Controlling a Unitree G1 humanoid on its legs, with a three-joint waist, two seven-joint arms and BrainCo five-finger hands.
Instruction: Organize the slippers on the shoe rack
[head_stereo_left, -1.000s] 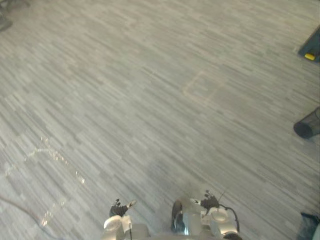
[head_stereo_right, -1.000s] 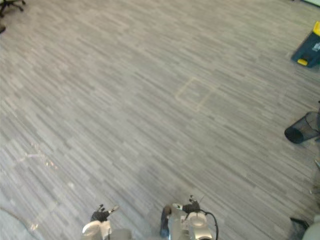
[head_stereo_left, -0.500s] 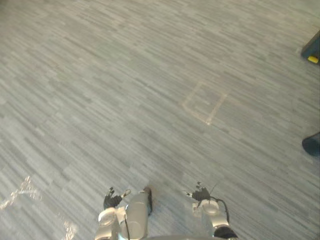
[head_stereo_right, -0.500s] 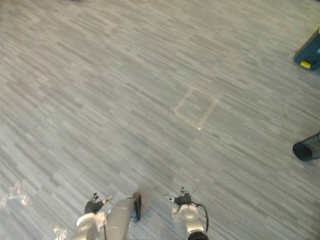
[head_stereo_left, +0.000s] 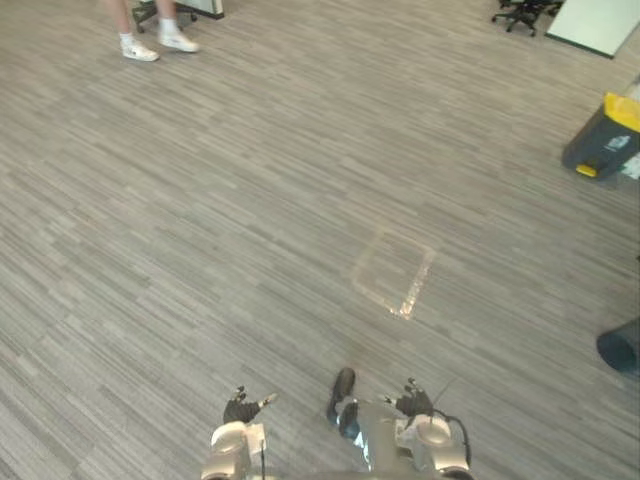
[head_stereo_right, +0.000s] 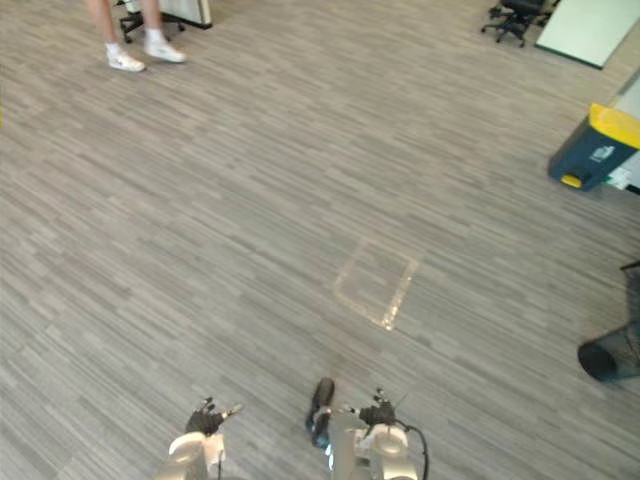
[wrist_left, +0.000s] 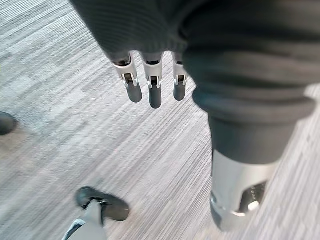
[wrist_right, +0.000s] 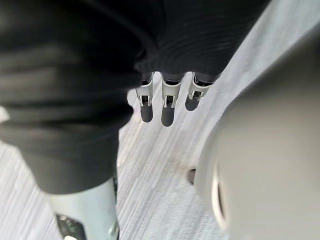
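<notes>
My left hand (head_stereo_left: 240, 408) hangs low at the bottom of the head views, above the grey plank floor (head_stereo_left: 250, 230). Its fingers (wrist_left: 154, 90) are straight and relaxed, with nothing in them. My right hand (head_stereo_left: 412, 402) hangs at the bottom, right of centre. Its fingers (wrist_right: 167, 107) are also relaxed and hold nothing. Bare floor lies under both hands.
A person's legs in white shoes (head_stereo_left: 150, 40) stand at the far left. A dark bin with a yellow lid (head_stereo_left: 603, 143) stands at the far right, and a black mesh basket (head_stereo_left: 622, 348) lies at the right edge. A tape square (head_stereo_left: 392, 272) marks the floor ahead. Office chairs (head_stereo_left: 520, 12) stand far back.
The whole picture has shifted, so the camera has moved: more of the far floor shows now, with the person's legs and the whole bin. Both hands still hang low and hold nothing.
</notes>
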